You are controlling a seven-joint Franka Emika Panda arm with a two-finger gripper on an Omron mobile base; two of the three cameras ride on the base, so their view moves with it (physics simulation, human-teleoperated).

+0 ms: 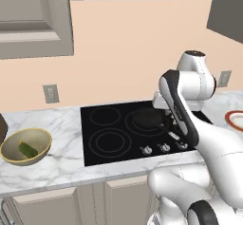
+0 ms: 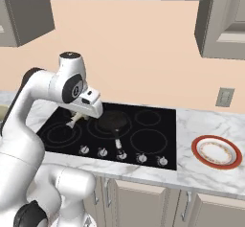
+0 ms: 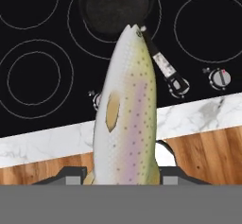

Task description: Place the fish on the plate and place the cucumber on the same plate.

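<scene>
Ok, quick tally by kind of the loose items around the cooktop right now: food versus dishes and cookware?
Food: 2, the fish and the cucumber.
Dishes and cookware: 3, the plate, the bowl and the frying pan.
Total: 5.

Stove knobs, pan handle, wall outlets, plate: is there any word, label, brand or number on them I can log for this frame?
No readable text anywhere.
Stove knobs: small marks, no legible numbers.
Frying pan handle: pale band, no lettering.
Wall outlets: blank.
Plate: patterned rim, no words.
Fish in the pincer: spots only.
</scene>
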